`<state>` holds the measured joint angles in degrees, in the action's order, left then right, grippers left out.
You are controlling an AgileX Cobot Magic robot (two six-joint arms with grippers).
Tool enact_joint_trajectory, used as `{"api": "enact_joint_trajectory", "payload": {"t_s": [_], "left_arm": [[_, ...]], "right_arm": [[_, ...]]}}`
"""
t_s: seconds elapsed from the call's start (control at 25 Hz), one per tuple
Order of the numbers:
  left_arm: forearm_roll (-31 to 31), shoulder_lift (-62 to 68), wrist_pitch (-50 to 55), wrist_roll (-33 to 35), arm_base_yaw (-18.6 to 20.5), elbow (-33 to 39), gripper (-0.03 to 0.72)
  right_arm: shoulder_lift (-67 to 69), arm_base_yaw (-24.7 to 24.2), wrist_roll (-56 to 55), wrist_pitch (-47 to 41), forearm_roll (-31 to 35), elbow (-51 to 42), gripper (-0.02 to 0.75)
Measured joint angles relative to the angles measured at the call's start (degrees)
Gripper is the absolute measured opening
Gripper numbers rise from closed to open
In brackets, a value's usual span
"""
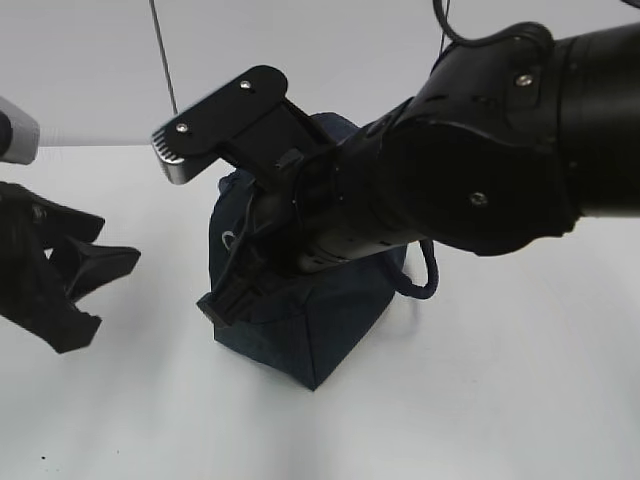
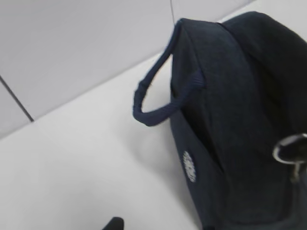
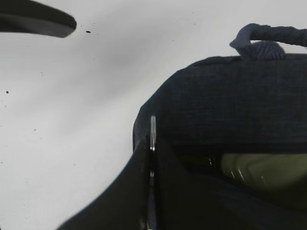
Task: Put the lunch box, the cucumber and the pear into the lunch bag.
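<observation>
The dark navy lunch bag (image 1: 310,330) stands on the white table and also shows in the left wrist view (image 2: 230,120) and the right wrist view (image 3: 225,105). My right gripper (image 3: 151,143) reaches across the bag's top (image 1: 222,300) and is shut on the metal ring pull (image 3: 152,127) of the zipper; the ring also shows in the left wrist view (image 2: 289,148). Through the bag's opening a pale green surface (image 3: 261,172) shows, which looks like the lunch box lid. My left gripper (image 1: 85,270) is open and empty, left of the bag. The cucumber and pear are out of view.
One padded handle (image 2: 153,103) hangs off the bag's side and another lies at its right (image 1: 425,275). A dark finger (image 3: 38,21) of the other gripper shows at the top left of the right wrist view. A pale wall rises behind the table.
</observation>
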<state>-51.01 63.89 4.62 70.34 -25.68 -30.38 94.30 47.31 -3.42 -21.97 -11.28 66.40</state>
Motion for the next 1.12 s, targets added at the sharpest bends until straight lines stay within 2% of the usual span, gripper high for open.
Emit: {"api": "enact_joint_trajectory", "payload": {"t_s": [0.12,0.2,0.4,0.52,0.68,0.76,0.92,1.12], "left_arm": [[-1.2,1.2,0.0,0.5,-0.5,-0.4,0.26],[-2.3,3.4,3.7,0.6,-0.6,-1.4,0.235],[-9.6,9.5,13.8,2.2,0.0,-6.4,0.225],[-13.4,10.6,21.6,7.1,3.2,-8.5,0.225],[-19.5,11.1,32.3,17.1,12.8,-9.0,0.225],[-23.3,12.0,36.4,23.3,16.1,-9.0,0.225],[-27.1,15.0,38.3,32.8,16.9,-9.5,0.225],[-28.6,19.3,40.4,36.2,16.9,-9.5,0.23]], "right_arm": [[-0.1,0.0,0.0,0.0,0.0,0.0,0.006],[-0.2,0.0,0.0,-0.1,0.0,0.0,0.006],[-0.2,0.0,0.0,-0.1,0.0,0.0,0.006],[-0.2,0.0,0.0,-0.1,0.0,0.0,0.006],[-0.3,0.0,0.0,-0.1,0.0,0.0,0.005],[-0.3,0.0,0.0,-0.2,0.0,0.0,0.005],[-0.3,0.0,0.0,-0.2,0.0,0.0,0.006],[-0.3,0.0,0.0,-0.2,0.0,0.0,0.005]]}}
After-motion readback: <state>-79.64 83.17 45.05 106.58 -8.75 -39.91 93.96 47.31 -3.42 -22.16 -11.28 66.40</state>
